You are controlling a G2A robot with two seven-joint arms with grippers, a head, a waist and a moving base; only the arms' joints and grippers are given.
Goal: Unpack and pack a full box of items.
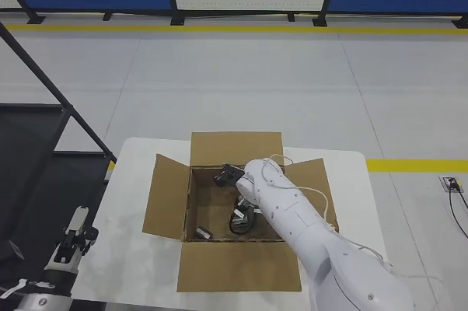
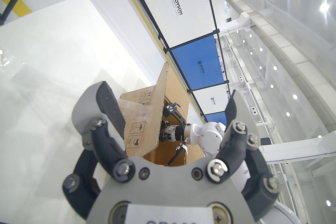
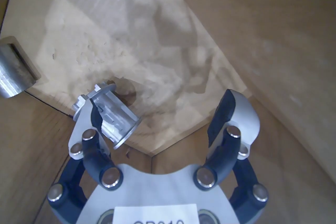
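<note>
An open cardboard box (image 1: 218, 268) stands on the white table (image 1: 133, 264). My right arm goes down into it, and my right gripper (image 3: 160, 106) hangs open just above the box floor near a corner. A silver flanged metal cylinder (image 3: 118, 114) lies on the floor against one finger, not clamped. A second grey metal cylinder (image 3: 11, 72) lies farther off by the wall; from above it is a small grey piece (image 1: 204, 232). My left gripper (image 2: 168, 99) is open with nothing in it, off the table's left edge (image 1: 80, 223), pointing toward the box (image 2: 147, 128).
The box's four flaps are folded outward, and its walls stand close around my right gripper. A dark metal frame (image 1: 47, 101) stands at the left beside the table. Bare tabletop lies to the left of the box.
</note>
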